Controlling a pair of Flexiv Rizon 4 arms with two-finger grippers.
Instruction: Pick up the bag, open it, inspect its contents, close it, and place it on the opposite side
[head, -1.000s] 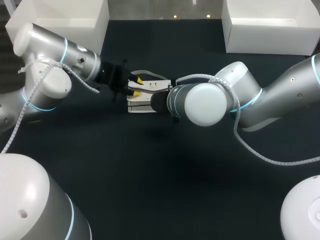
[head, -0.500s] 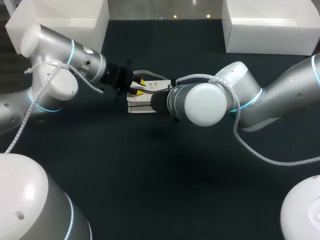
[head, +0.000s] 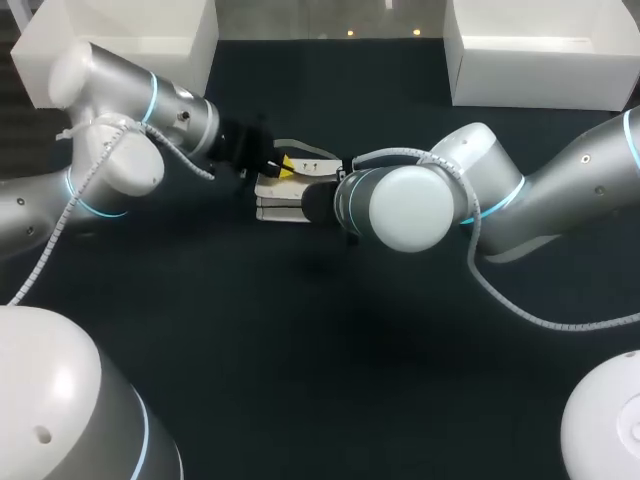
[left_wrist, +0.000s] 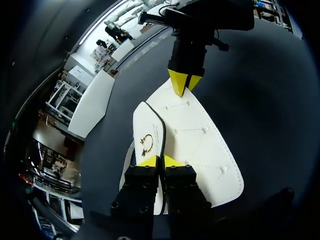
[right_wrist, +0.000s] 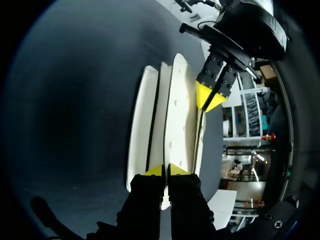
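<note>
Bag (head: 278, 208) sits mid-table, long axis spanning my 2 claws. Left gripper (left_wrist: 160, 161) clamped on its left end, right gripper (right_wrist: 165, 170) clamped on the opposite end; both equally near.

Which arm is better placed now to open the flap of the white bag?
Probably the left. The left gripper is pinched on the edge of the flap, right beside the gold clasp. The right gripper grips the far end of the bag, so it suits steadying it.
</note>
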